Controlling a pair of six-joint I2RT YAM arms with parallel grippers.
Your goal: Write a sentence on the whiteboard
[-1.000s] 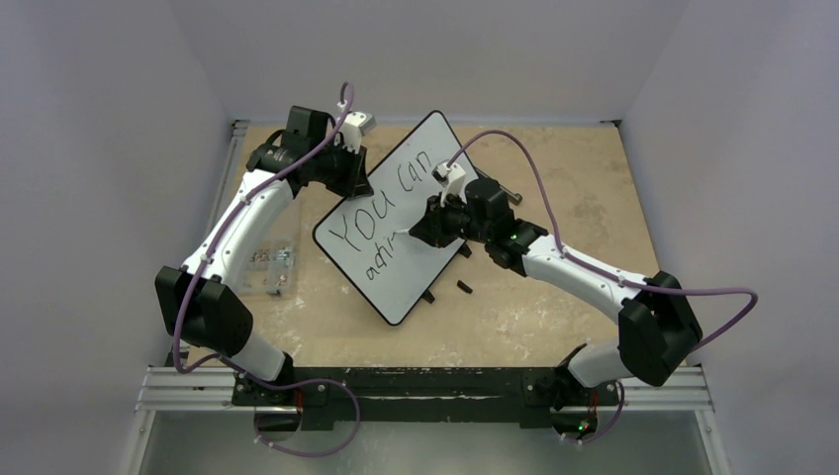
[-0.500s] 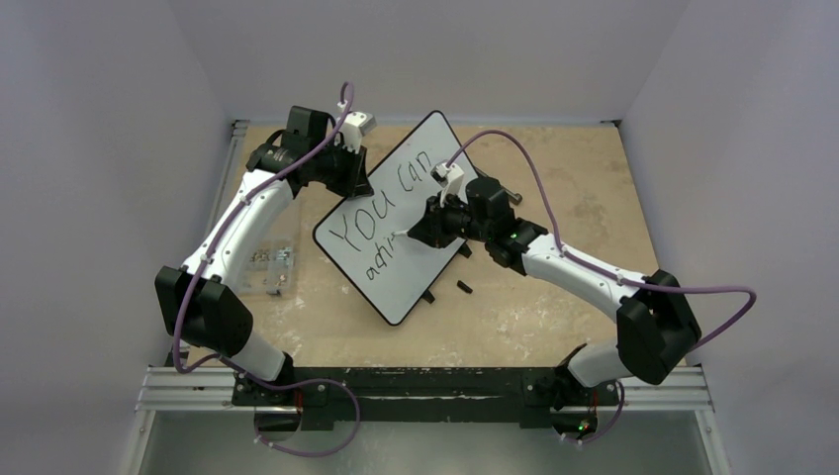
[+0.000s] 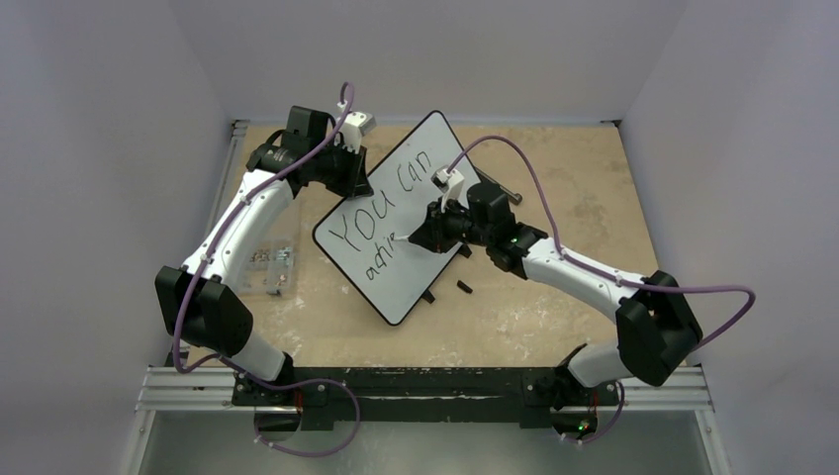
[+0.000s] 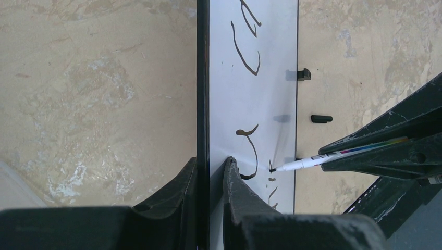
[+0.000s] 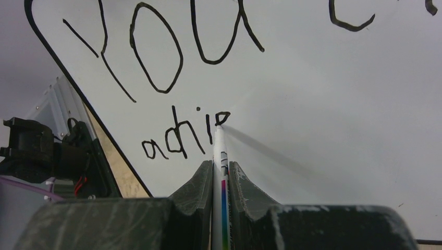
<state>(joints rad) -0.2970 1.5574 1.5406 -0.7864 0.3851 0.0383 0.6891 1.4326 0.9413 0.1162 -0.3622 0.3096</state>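
On the tan table [image 3: 564,297], the whiteboard [image 3: 408,287] bears black lettering [image 3: 368,216] in 2 lines.

Plain pale grey walls [image 3: 89,119] closed in three sides. A beige, mottled flat tabletop [image 3: 584,158] sat evenly lit.

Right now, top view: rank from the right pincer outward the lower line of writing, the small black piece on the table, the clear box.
1. lower line of writing, just left of the right pincer
2. small black piece, nearer the bases
3. clear box, far left
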